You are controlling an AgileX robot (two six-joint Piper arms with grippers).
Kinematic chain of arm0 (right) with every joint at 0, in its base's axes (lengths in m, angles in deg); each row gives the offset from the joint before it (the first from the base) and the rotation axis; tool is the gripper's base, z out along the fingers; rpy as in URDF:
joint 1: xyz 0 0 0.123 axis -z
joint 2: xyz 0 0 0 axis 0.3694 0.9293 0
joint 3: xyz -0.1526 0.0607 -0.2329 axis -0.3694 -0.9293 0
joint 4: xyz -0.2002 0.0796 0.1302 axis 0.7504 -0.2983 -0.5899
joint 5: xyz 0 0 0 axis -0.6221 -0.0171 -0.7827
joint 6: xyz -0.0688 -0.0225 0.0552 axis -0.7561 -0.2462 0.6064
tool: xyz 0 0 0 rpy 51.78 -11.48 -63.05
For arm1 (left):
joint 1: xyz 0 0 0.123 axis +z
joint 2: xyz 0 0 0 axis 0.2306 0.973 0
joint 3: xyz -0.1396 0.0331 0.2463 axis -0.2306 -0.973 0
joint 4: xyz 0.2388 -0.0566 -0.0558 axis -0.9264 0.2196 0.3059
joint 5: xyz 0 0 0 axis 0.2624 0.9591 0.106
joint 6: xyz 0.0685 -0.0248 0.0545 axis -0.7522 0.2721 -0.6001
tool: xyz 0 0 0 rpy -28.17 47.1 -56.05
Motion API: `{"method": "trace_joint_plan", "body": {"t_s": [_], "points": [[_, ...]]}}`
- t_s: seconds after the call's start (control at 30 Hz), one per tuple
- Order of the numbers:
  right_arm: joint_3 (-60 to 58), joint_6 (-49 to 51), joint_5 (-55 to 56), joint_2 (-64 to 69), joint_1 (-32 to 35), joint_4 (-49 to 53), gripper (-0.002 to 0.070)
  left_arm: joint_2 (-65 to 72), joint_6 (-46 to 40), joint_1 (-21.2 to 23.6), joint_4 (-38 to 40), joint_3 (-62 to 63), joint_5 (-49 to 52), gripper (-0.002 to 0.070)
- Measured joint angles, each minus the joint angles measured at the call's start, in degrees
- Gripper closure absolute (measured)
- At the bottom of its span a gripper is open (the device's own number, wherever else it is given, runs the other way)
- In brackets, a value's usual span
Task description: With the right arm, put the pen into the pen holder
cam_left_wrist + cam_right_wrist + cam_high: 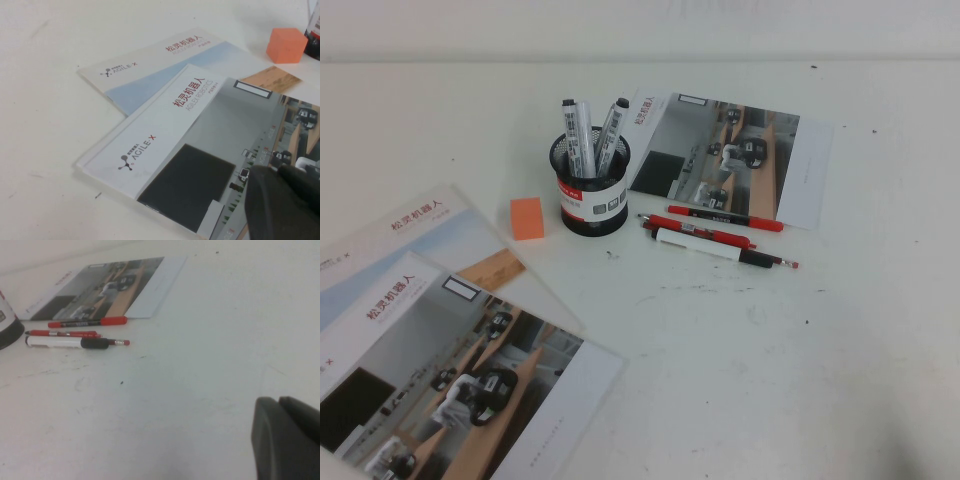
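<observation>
The pen [712,248] lies untouched mid-surface, beside red pens [725,218], right of the pen holder [591,184]. The right gripper [287,437] hovers near the surface's right edge, the left gripper [282,200] over brochures [165,150]; both are closed and empty. Reaching remains.

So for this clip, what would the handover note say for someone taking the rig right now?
Left gripper: parked over the brochures, holding nothing.
Right gripper: low over bare table, away from the pens, holding nothing.
Pen: lying on the table beside the red pens, right of the pen holder.
Done: three markers already stand in the holder.
Left: right arm grasps the pen and drops it in.
</observation>
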Motion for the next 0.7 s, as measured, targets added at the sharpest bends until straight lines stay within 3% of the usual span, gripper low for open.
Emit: {"method": "trace_joint_plan", "body": {"t_s": [0.7], "points": [[0.0, 0.0, -0.64, 0.0, 0.0, -0.23, 0.0696, 0.0, 0.0, 0.0, 0.0, 0.0, 0.0, 0.0676]]}}
